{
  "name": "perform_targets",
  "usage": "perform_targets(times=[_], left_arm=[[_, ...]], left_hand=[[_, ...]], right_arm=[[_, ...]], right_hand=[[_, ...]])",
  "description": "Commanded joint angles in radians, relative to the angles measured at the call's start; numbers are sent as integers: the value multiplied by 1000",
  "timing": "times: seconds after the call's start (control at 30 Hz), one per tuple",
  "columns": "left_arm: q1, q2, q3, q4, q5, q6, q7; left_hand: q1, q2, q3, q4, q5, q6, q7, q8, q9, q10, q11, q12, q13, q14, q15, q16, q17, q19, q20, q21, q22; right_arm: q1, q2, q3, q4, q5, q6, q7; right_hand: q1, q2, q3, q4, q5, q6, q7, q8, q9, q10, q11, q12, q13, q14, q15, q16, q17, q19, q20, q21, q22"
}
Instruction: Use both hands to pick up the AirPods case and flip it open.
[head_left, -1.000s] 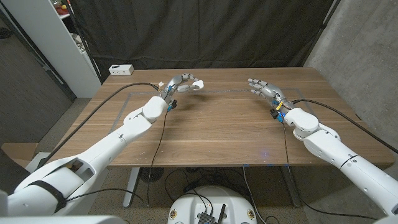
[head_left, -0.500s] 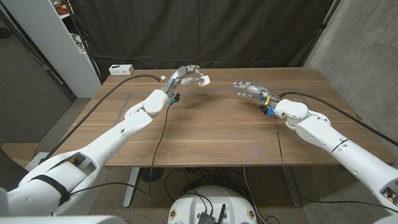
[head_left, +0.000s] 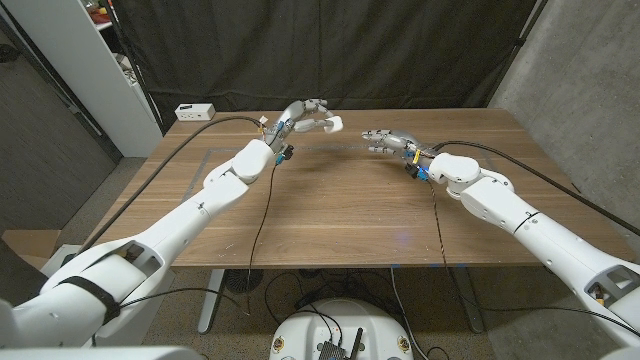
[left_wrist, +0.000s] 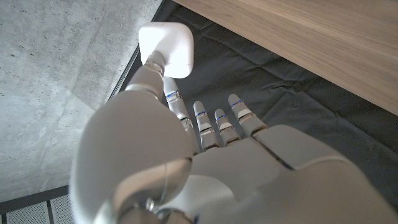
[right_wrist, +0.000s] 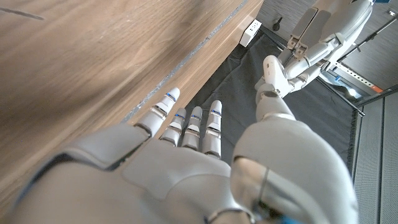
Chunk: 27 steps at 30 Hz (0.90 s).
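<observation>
Left hand (head_left: 303, 115) holds the white AirPods case (head_left: 333, 124) at its fingertips, raised above the far side of the wooden table (head_left: 330, 210). Right hand (head_left: 392, 141) empty, fingers spread, near the case, not touching.

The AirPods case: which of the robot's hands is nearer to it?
Left. The left hand holds the AirPods case at its fingertips above the table; the right hand, fingers spread, is apart from it across a gap.
</observation>
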Motion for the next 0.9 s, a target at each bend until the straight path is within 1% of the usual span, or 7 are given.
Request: perform_targets(times=[0.03,0.2,0.43,0.53,0.6,0.73,0.9], left_arm=[[-19,-19,5,13,-20,-38,-44],[-28,-21,13,13,-10,-28,-54],[-32,-19,26,5,30,-6,-35],[-35,-18,31,7,44,-2,-30],[-37,-20,32,12,42,-2,-33],[-38,-25,33,22,41,-10,-30],[-36,-32,30,33,38,-24,-20]], left_hand=[[13,3,-3,-4,7,44,32,14,213,11,4,6,2,10,-52,-1,0,10,-2,-3,3],[16,3,-7,-4,8,45,29,13,214,10,4,4,2,10,-52,-2,0,10,-3,-3,4],[20,5,-12,-1,9,41,30,10,216,9,5,3,2,10,-52,-3,0,10,-3,-4,4],[22,5,-14,-1,9,42,29,10,216,9,5,2,2,11,-52,-3,0,10,-2,-5,4],[23,6,-15,0,9,42,30,9,216,9,5,2,2,12,-52,-3,0,10,-3,-5,4],[25,7,-17,1,10,43,30,9,217,9,7,2,2,11,-51,-4,0,10,-2,-5,4],[27,8,-20,2,10,42,30,8,218,10,5,1,2,12,-51,-4,0,11,-3,-5,4]], right_arm=[[76,43,-41,31,-41,-17,1],[96,62,-52,44,-57,-11,-3],[114,69,-63,33,-78,-28,-9],[119,73,-68,30,-82,-35,-8],[122,78,-71,30,-84,-36,-9],[129,85,-78,31,-89,-42,-6],[136,94,-86,33,-94,-49,-6]], right_hand=[[19,-1,4,-6,-1,9,11,7,0,13,2,7,3,13,-7,3,1,13,0,5,6],[35,-4,7,-8,-2,22,14,12,-1,30,5,13,5,26,-2,7,1,18,4,6,6],[53,-8,7,-5,-4,52,16,22,-2,68,5,27,8,56,-1,17,1,37,4,12,6],[58,-9,6,-4,-4,67,22,27,-2,77,8,30,9,62,2,19,1,43,4,13,6],[61,-11,5,-2,-4,76,26,29,-2,86,5,33,10,73,1,23,1,48,5,15,7],[68,-13,3,1,-4,114,32,42,-2,115,8,42,13,97,-3,30,2,60,4,17,7],[86,-10,2,3,-3,172,41,59,0,173,7,62,18,136,-11,42,2,87,-5,23,7]])
